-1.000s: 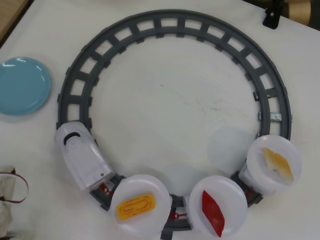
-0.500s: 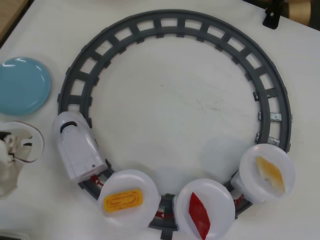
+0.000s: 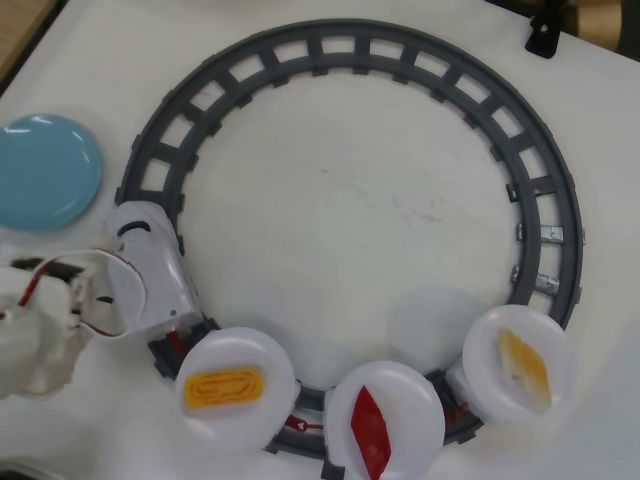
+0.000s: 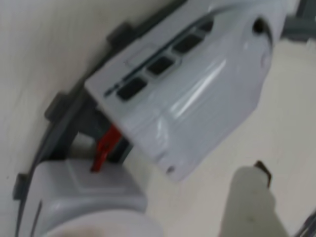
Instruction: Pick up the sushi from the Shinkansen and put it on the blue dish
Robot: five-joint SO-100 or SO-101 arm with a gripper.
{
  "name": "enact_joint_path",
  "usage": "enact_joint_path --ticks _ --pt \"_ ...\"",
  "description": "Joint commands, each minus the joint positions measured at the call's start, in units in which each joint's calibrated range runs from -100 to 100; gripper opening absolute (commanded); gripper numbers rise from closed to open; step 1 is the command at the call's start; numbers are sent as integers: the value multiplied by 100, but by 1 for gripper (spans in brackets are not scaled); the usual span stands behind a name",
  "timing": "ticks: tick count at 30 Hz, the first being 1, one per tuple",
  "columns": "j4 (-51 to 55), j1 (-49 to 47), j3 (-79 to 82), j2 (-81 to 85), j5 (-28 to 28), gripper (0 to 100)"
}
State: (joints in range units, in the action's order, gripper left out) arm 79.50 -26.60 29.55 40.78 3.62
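**Sushi on the first disc, gripper half out of frame**

The sushi point(image 3: 222, 387) lies flat on the first white disc point(image 3: 237, 350) behind the Shinkansen point(image 3: 152, 275), which sits on the grey ring track point(image 3: 545, 190) at the overhead view's left. The blue dish point(image 3: 45, 172) rests on the worktop point(image 3: 350, 220), well apart at upper left. The gripper point(image 3: 95, 290) enters from the left edge, beside the train; its fingers are blurred and partly cut off, so whether it is open or closed cannot be told.

Overhead: blue dish point(image 3: 45, 172) cut by left edge; arm hides Shinkansen point(image 3: 150, 275) flank. Wrist view blurred; pincer point(image 4: 256, 202) opening unclear, cropped at bottom.
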Motion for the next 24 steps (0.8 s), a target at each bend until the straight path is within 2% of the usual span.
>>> enact_joint_path --ticks 1,8,13,24 --pt "-13 504 111 -1 30 23" --pt "21 1155 201 -1 46 22" --pt "182 1252 237 -68 35 22" --pt "1159 1613 -1089 -1494 46 22"
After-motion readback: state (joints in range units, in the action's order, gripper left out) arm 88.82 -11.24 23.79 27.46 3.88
